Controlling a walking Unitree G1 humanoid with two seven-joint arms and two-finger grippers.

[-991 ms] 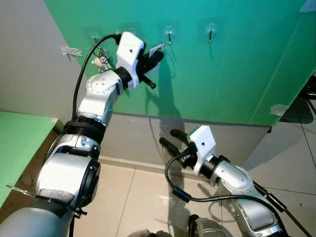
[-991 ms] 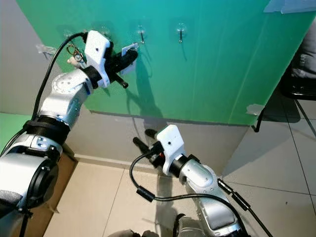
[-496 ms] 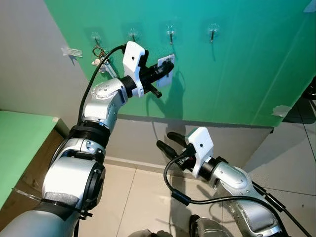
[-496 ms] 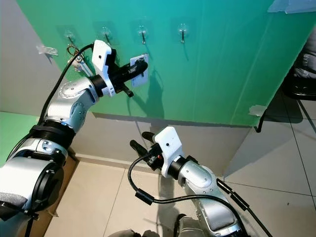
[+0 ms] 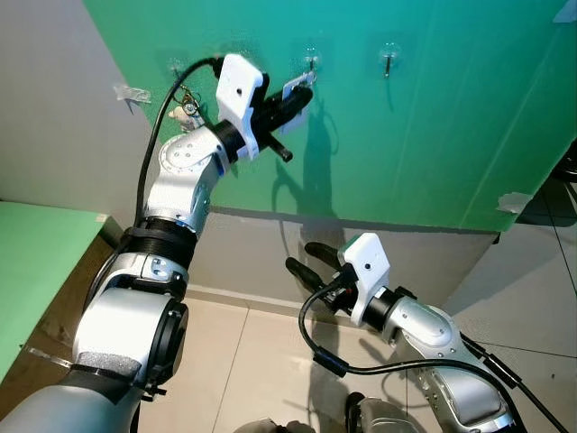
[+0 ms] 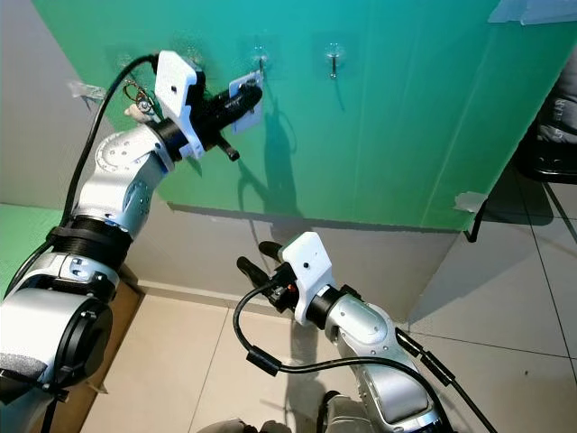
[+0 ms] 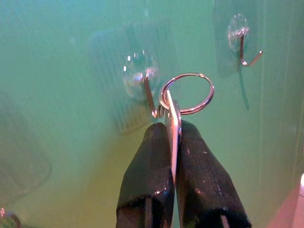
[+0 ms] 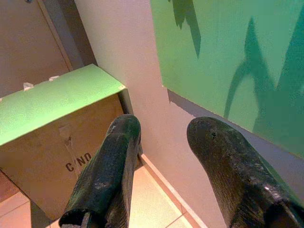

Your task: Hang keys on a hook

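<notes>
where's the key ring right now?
The key ring is held up at the green wall by the left tool, which grips its white tag. It sits right beside a clear suction hook, third from the robot's left.

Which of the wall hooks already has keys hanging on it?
The leftmost hook on the green board: a key bunch dangles from it. The other hooks are bare, though the left gripper holds a key ring by one.

Left arm raised and stretched forward, left end effector with fingers pressed together. Right arm bent low, right end effector with fingers spread apart.
</notes>
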